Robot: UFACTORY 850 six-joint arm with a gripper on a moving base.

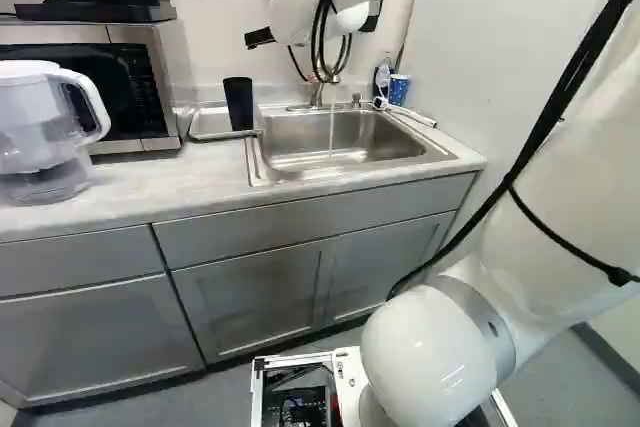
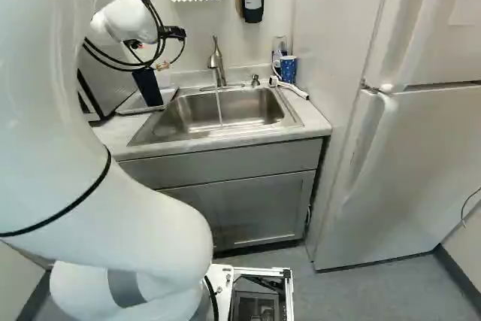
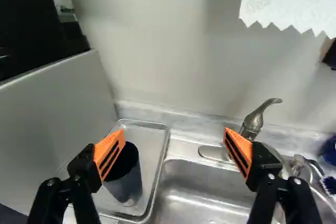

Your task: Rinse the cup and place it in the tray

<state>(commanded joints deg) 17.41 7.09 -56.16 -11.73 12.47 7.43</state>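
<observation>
Your hand (image 2: 174, 33) is spread wide. Black cup (image 1: 239, 105) upright in the metal tray (image 1: 210, 123), upper left of the left base view. Water (image 1: 331, 133) running from faucet (image 2: 216, 62) into sink (image 1: 290, 152).

Base views: behind the arm (image 1: 560, 167), left and right, looking ahead, slightly down | wrist view: closer, facing wall (image 3: 157, 51) | all share sink (image 1: 385, 137)

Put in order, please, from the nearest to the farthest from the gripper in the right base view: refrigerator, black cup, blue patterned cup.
1. Black cup: nearest, standing in the tray.
2. Blue patterned cup: behind the sink's right end.
3. Refrigerator: farthest, at that view's right.
</observation>
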